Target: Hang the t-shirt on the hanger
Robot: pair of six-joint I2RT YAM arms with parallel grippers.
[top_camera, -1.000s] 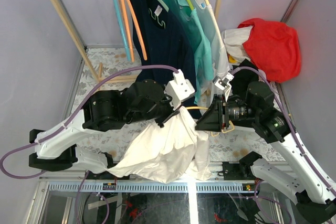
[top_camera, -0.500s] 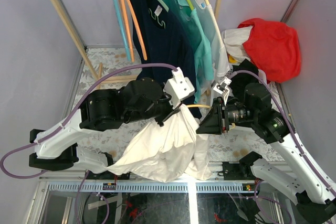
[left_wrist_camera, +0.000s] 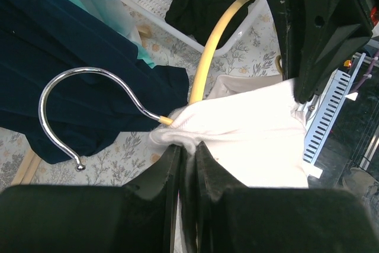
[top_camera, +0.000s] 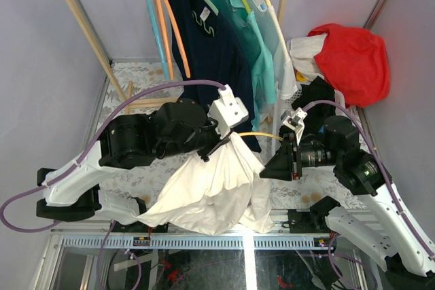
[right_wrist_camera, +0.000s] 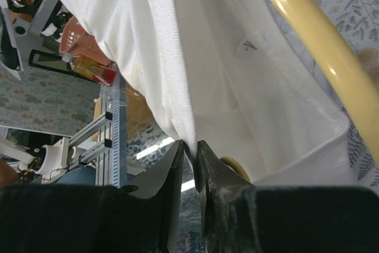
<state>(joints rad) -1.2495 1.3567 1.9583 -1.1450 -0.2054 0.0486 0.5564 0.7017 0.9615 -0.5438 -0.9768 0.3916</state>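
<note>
From where I stood, the job looked about half done. The left end effector was clamped shut on a bunch of the white t-shirt, right where the cloth gathered at the neck of the pale yellow hanger. The metal hook stuck out bare beside the pinch. Shirt and hanger were both held up off the flowered surface, in front of the navy shirt on the rail. Most of the white cloth drooped down towards the near edge.

One yellow arm of the hanger ran out uncovered from the bunched collar towards the right arm. The right end effector had its fingers drawn nearly together on a thick seamed edge of the shirt, which ran down into the narrow gap between them. I took that for a grip still closing. A small label showed on the cloth beside it, so that camera seemed to be looking at the inside of the garment, with the hanger arm crossing just above.

I judged the step in hand to be working the shirt over that bare shoulder of the hanger. The next move would call for the right arm to draw its edge outward and over the yellow arm. The left would need to hold the neck firm so that the hanger did not twist or slip out. I could not tell whether the other shoulder was already seated under the cloth.
</note>
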